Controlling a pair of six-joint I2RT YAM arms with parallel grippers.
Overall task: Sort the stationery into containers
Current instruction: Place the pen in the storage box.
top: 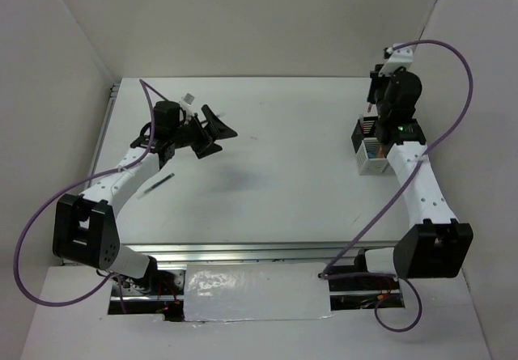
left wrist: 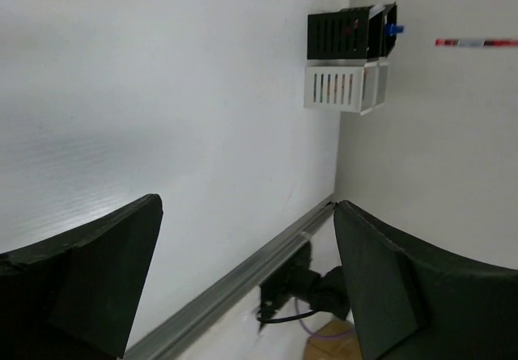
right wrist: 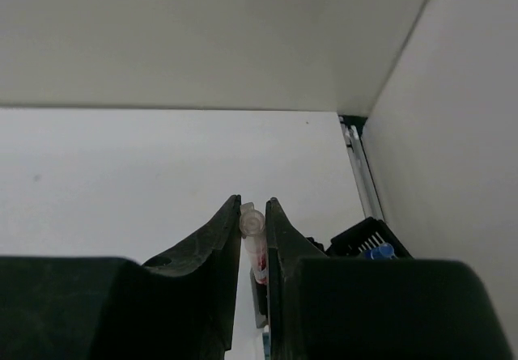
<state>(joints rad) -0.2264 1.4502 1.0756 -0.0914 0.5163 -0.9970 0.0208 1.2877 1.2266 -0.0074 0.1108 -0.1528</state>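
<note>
**Together, three views of one sorting bench: a pen pinched over the bins, the other gripper wide open**

Top view. The left gripper [top: 222, 139] hangs above the left half of the table [top: 283, 190] with its fingers spread far apart and nothing between them. A thin dark pen [top: 159, 184] lies on the table beside the left arm, well apart from the bins [top: 371, 154], which stand clustered near the right edge under the right arm's wrist. A purple cable [top: 453, 61] loops from each arm. A small white tag [top: 188, 99] sits on the left wrist; any print on it is too small to read.

Right wrist view. Only here is the grip plain: the right gripper [right wrist: 253, 202] has its fingers pressed together on a red pen [right wrist: 256, 251], clear-bodied with a red core, held upright between them. Below and to the right, a black bin [right wrist: 362, 237] shows with a blue-tipped item [right wrist: 377, 252] in it.

Left wrist view. This camera looks across the table to the bins from the side, which neither other view gives: the black bin, slotted, stands touching a white slatted bin [left wrist: 340, 87]. The blue tip pokes out past the black bin's rim. The red pen appears against the pale wall [left wrist: 437, 150], just clear of the bins' open tops. A metal rail [left wrist: 235, 283] runs along the table edge.
</note>
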